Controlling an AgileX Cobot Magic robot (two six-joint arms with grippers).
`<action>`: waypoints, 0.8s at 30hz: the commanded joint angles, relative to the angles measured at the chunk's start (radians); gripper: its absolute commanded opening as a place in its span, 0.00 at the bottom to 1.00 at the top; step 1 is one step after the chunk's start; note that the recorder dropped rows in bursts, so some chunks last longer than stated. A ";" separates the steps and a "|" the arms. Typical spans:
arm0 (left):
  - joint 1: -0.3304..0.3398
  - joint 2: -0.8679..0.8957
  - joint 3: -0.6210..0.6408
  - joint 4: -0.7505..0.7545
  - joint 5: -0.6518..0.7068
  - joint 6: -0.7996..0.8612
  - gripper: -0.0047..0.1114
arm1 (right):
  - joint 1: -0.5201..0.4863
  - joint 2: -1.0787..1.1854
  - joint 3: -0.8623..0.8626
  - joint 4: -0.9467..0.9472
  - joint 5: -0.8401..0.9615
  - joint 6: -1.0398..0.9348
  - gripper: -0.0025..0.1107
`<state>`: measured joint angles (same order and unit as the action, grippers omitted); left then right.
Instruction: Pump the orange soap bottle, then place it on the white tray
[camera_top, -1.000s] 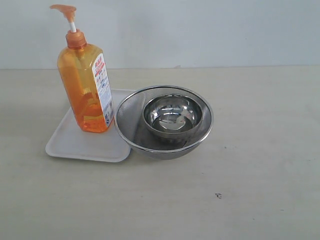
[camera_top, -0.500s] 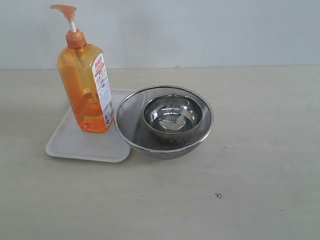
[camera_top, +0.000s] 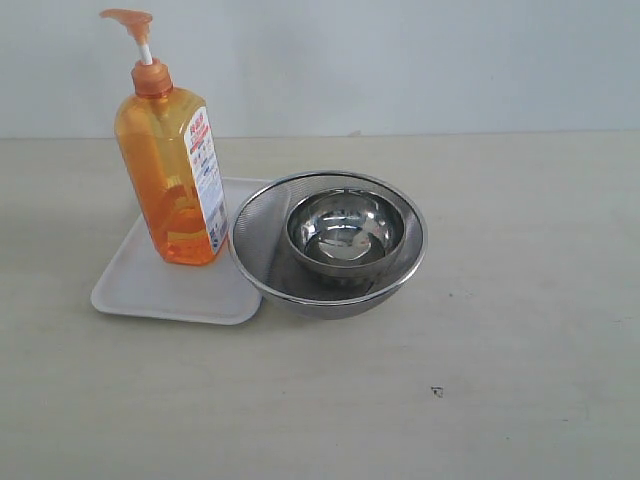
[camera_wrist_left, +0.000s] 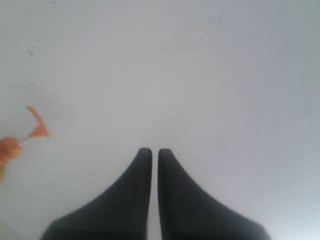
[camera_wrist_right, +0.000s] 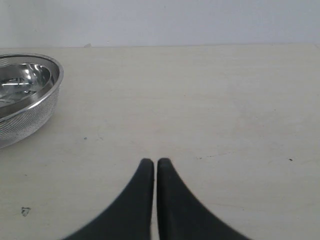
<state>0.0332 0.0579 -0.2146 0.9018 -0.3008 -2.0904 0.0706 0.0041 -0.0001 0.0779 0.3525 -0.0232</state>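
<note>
The orange soap bottle (camera_top: 172, 170) stands upright on the white tray (camera_top: 150, 290) at the left of the exterior view, its pump head (camera_top: 128, 19) raised on the white stem. No arm shows in that view. In the left wrist view my left gripper (camera_wrist_left: 151, 151) is shut and empty against a pale wall, with the orange pump head (camera_wrist_left: 37, 122) small at the frame's edge. My right gripper (camera_wrist_right: 152, 161) is shut and empty, low over bare tabletop, apart from everything.
A round steel mesh strainer (camera_top: 328, 290) holding a steel bowl (camera_top: 345, 232) sits against the tray's right edge; its rim (camera_wrist_right: 50, 85) also shows in the right wrist view. A small dark mark (camera_top: 436, 392) lies on the beige table.
</note>
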 joint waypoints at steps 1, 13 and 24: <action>0.002 -0.005 0.004 -0.040 -0.007 0.200 0.08 | -0.003 -0.004 0.000 -0.006 -0.005 0.000 0.02; 0.002 -0.050 0.129 -0.240 0.121 1.666 0.08 | -0.003 -0.004 0.000 -0.006 -0.007 0.000 0.02; 0.003 -0.058 0.215 -0.666 0.310 1.753 0.08 | -0.003 -0.004 0.000 -0.004 -0.010 0.000 0.02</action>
<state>0.0348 0.0036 -0.0198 0.2695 -0.0068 -0.3742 0.0706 0.0041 -0.0001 0.0779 0.3525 -0.0223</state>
